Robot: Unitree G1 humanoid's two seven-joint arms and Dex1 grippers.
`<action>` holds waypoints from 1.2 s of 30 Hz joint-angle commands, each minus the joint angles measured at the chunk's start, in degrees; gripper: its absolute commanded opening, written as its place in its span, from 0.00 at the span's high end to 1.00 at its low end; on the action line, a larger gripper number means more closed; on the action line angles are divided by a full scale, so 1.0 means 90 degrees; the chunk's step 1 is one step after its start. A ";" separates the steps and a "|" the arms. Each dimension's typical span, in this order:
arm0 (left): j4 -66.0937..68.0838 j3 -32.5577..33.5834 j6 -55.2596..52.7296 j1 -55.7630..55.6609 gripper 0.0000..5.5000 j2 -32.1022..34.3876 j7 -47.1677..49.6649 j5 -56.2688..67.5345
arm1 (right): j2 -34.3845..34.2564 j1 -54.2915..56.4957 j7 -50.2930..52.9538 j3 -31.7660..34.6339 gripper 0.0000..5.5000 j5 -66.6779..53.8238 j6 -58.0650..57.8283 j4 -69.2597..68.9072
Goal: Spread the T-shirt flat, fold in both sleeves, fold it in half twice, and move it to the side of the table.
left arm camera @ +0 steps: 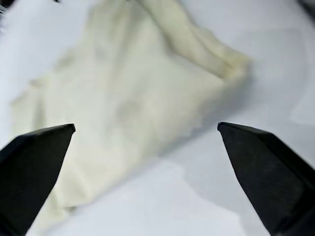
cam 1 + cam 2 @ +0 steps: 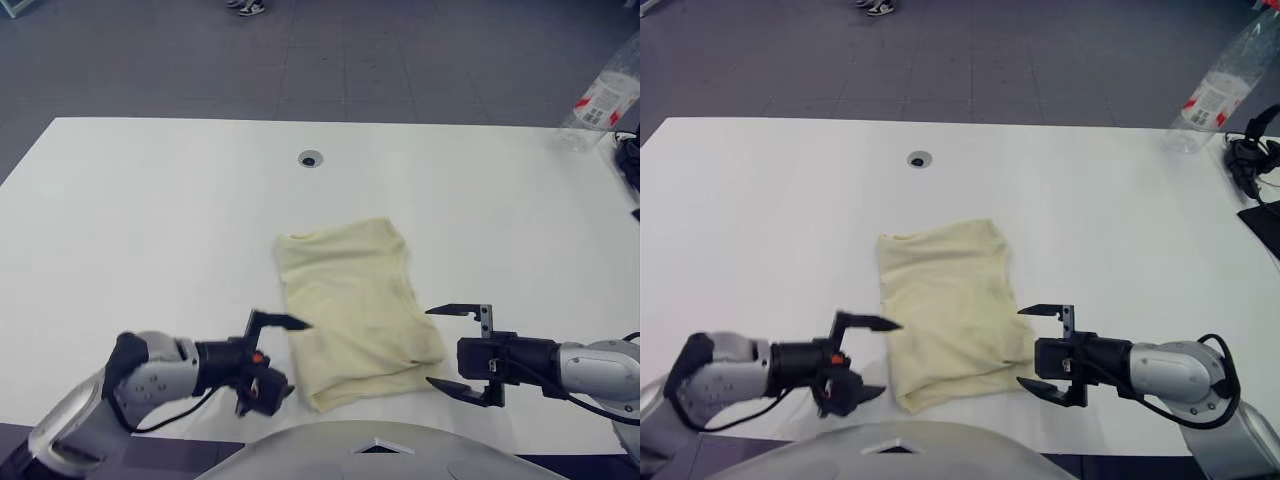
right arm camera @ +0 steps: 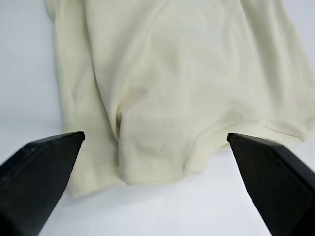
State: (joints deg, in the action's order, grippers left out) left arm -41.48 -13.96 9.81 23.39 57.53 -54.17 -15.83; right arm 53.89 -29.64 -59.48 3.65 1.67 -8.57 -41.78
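A pale yellow T-shirt [image 2: 355, 305] lies folded into a narrow, loosely layered rectangle near the front middle of the white table [image 2: 150, 220]. My left gripper [image 2: 280, 360] stands open just left of the shirt's near corner, nothing between its fingers. On the other side my right gripper [image 2: 448, 345] is open too, its tips right beside the shirt's near right edge. The left wrist view shows the cloth [image 1: 128, 108] a short way beyond the spread fingertips [image 1: 44, 147]. In the right wrist view the hem and a folded layer [image 3: 172, 98] sit between the two black fingertips [image 3: 49, 157].
A cable hole [image 2: 310, 158] sits in the table beyond the shirt. A plastic bottle [image 2: 600, 100] stands at the far right corner, with black cables [image 2: 1250, 160] beside it. Wide bare tabletop stretches to the left and right of the shirt.
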 commanded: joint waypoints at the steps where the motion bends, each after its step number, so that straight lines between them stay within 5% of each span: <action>1: -0.0181 0.0210 -0.0020 -0.0053 0.02 -0.0180 0.0313 -0.0510 | 0.0152 0.0184 0.0061 -0.0380 0.02 0.0398 -0.0058 0.0177; 9: -0.0789 0.0412 -0.0124 0.0346 0.02 -0.0153 0.0172 -0.0400 | 0.0107 0.0434 0.0188 -0.0484 0.02 0.0274 -0.0314 0.0149; 23: -0.1240 -0.0353 -0.0536 -0.0043 0.02 -0.0587 -0.0260 -0.0810 | -0.0583 0.0722 0.0875 -0.0289 0.02 -0.0596 -0.1168 -0.0803; 36: -0.0907 -0.1059 -0.0823 0.0070 0.02 -0.0541 -0.0530 -0.0478 | -0.0251 0.0300 0.0910 -0.0123 0.02 -0.0277 -0.0976 -0.0715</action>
State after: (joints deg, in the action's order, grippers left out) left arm -48.95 -19.01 -0.33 23.24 52.53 -55.92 -22.25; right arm 50.73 -26.99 -51.02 1.81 -1.33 -18.00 -48.90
